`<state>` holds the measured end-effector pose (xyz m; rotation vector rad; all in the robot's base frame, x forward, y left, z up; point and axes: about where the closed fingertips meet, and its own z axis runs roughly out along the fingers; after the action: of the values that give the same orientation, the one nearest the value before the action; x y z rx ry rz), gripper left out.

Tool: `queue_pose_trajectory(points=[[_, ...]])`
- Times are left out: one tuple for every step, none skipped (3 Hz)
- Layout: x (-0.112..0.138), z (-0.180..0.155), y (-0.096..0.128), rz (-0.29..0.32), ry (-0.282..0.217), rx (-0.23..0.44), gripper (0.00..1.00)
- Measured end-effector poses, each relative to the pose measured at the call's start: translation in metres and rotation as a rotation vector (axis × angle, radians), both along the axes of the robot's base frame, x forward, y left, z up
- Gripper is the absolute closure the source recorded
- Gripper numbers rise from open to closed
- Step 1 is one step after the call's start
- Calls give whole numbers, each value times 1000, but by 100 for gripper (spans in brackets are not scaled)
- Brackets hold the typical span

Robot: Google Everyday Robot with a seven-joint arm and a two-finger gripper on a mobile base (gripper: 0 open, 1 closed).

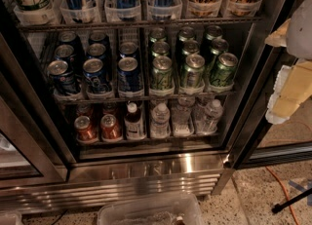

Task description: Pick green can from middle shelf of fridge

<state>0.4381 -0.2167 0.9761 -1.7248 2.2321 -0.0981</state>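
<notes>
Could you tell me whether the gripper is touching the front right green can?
Apart. The camera view shows the gripper at the right edge, outside the fridge, with the dark door frame between it and the green can on the middle shelf.

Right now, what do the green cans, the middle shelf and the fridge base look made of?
Green can: likely aluminium, glossy printed body, bare silver top. Middle shelf: dark wire, apparently coated metal. Fridge base: stainless-looking steel, streaky reflections. Gripper hangs right, outside the fridge.
</notes>
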Motion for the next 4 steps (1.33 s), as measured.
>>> queue_pose_trajectory(points=[[0, 0, 0, 0, 0, 0, 0], [1, -7, 18, 38, 0, 46, 0], [4, -21, 52, 77, 5, 148, 0], [5, -37, 91, 87, 8, 295, 0]])
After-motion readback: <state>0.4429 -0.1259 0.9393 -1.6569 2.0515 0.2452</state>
